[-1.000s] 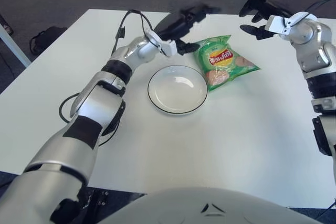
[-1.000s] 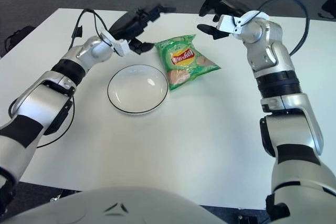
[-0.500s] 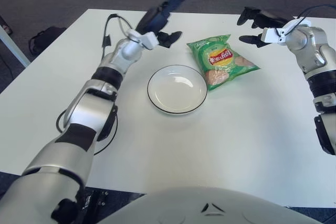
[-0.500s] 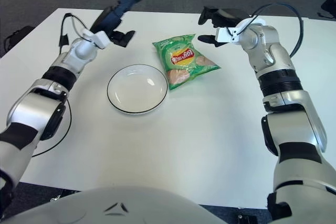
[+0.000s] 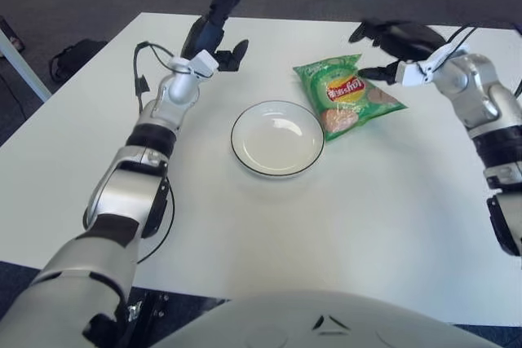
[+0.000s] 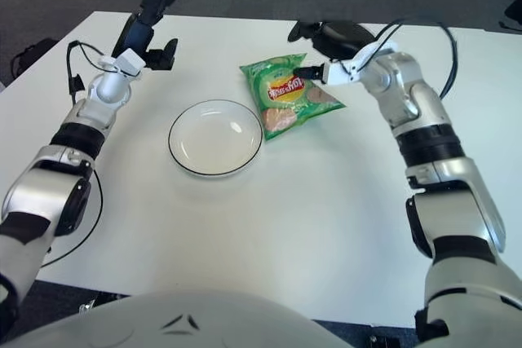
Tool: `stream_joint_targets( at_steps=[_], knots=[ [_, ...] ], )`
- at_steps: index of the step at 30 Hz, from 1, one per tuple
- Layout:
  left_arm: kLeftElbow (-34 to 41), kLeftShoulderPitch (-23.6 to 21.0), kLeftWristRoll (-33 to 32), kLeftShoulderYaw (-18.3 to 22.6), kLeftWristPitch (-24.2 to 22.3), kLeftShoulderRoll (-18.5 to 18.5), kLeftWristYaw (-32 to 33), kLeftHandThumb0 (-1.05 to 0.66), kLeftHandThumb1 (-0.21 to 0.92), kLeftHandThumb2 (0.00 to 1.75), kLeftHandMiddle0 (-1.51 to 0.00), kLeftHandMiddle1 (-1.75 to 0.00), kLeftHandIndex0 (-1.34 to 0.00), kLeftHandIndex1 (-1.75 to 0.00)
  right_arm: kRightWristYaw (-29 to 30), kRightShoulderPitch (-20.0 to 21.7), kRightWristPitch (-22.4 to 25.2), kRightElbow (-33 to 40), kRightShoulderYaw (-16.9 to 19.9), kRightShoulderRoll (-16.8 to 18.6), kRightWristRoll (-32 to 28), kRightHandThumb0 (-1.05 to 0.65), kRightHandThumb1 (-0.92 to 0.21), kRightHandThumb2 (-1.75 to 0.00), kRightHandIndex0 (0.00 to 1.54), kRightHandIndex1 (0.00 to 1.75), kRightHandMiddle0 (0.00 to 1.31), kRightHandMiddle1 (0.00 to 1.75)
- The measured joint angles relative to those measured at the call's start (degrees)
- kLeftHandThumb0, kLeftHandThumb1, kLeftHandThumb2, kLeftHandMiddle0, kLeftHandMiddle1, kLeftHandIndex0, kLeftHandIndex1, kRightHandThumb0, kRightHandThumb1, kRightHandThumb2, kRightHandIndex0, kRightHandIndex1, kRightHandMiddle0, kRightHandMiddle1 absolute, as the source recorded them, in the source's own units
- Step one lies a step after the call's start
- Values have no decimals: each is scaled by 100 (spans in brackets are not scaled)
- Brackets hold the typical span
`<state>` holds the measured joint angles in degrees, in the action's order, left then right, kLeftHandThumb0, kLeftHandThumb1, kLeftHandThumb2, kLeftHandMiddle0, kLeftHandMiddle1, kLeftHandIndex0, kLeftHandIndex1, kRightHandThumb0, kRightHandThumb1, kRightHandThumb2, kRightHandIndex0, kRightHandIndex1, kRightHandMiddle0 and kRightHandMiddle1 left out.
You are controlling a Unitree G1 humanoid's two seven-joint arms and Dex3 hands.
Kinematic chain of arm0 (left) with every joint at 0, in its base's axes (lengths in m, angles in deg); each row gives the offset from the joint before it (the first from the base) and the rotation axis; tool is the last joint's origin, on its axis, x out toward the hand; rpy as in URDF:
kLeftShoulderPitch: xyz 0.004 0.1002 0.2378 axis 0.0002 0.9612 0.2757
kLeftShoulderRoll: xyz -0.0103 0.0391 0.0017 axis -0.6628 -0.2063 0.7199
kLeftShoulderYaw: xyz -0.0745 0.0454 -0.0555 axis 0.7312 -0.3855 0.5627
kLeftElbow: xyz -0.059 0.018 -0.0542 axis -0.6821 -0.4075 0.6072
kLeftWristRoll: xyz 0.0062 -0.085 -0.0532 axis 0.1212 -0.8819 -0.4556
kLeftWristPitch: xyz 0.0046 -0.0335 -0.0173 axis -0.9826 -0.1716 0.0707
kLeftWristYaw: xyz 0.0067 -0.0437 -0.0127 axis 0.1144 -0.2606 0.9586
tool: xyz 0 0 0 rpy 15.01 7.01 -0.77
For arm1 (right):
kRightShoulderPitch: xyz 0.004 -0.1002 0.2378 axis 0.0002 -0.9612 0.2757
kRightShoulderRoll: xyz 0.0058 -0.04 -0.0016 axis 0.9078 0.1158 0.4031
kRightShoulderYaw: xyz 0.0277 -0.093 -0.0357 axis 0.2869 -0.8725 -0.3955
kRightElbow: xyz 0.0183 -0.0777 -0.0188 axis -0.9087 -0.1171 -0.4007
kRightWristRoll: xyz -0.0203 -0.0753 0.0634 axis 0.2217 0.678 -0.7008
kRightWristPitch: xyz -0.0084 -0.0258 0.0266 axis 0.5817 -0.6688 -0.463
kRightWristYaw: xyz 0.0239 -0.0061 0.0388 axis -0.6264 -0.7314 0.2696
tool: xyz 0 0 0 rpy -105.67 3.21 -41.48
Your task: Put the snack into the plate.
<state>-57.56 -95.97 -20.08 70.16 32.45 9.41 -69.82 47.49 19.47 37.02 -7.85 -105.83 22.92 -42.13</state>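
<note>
A green snack bag (image 5: 345, 95) lies flat on the white table, just right of an empty white plate (image 5: 276, 138) with a dark rim. My right hand (image 5: 388, 44) hovers over the bag's far right corner, fingers spread, holding nothing. My left hand (image 5: 214, 25) is raised at the far left of the table, well away from plate and bag, its fingers open.
The white table (image 5: 342, 226) stretches wide in front of the plate. A black cable (image 5: 147, 87) loops along my left arm. Dark floor lies beyond the table's far edge, with a dark bag (image 5: 72, 59) on the floor at left.
My left hand has swung left and away from the bag. My right hand has moved left and lower, from beyond the bag's right side to just over its far corner.
</note>
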Motion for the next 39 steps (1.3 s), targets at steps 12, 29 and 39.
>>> stream_joint_targets(
  at_steps=[12,29,39],
  knots=[
    [614,404,2,200,-278,123,313,-53,92,80,-31,-21,0,-71,-213,-87,-93,163,126,117,-354,-92,-92,-86,9,76,0,75],
    [1512,1009,16,443,-945,367,549,-51,92,85,-32,-26,0,-73,-974,-113,-395,167,-34,215,-519,-100,-92,-94,5,33,0,47],
    [1686,1158,96,443,-976,376,687,-52,92,84,-29,-27,0,-73,-1461,-11,-460,-385,-166,407,-646,-101,-92,-96,2,23,0,35]
  ],
)
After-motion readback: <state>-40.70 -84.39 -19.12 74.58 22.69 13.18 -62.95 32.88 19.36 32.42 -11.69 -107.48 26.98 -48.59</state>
